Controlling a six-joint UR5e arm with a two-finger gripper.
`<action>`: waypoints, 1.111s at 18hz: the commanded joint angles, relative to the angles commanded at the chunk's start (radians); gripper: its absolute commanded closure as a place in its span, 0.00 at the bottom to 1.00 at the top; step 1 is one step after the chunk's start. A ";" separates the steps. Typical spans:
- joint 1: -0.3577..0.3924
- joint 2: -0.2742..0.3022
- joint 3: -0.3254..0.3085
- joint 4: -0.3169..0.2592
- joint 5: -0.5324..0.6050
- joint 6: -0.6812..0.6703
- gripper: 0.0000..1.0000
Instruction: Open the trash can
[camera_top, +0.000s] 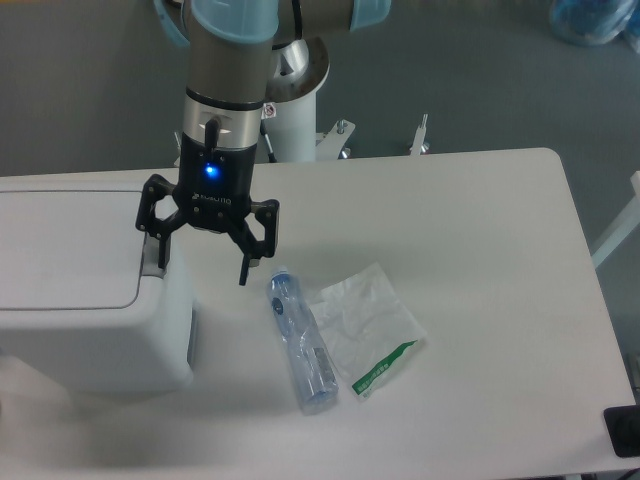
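I see the trash can (85, 285) closed at the table's (480, 250) left edge.
My gripper (201, 262) hangs spread wide and empty over the can's right rim; a bottle (300, 342) and wrapper (368, 325) lie mid-table.

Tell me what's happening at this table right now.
A robot arm holds its tool open, gripping nothing, over the right end of a white trash can, one finger by the grey tab. The lid looks shut. On the table to the right lie a clear bottle and a plastic wrapper, both untouched.
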 joint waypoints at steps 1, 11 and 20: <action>0.000 0.000 0.000 0.000 0.000 0.000 0.00; 0.000 -0.003 -0.002 0.000 -0.002 0.000 0.00; 0.000 0.005 0.006 0.002 -0.006 -0.006 0.00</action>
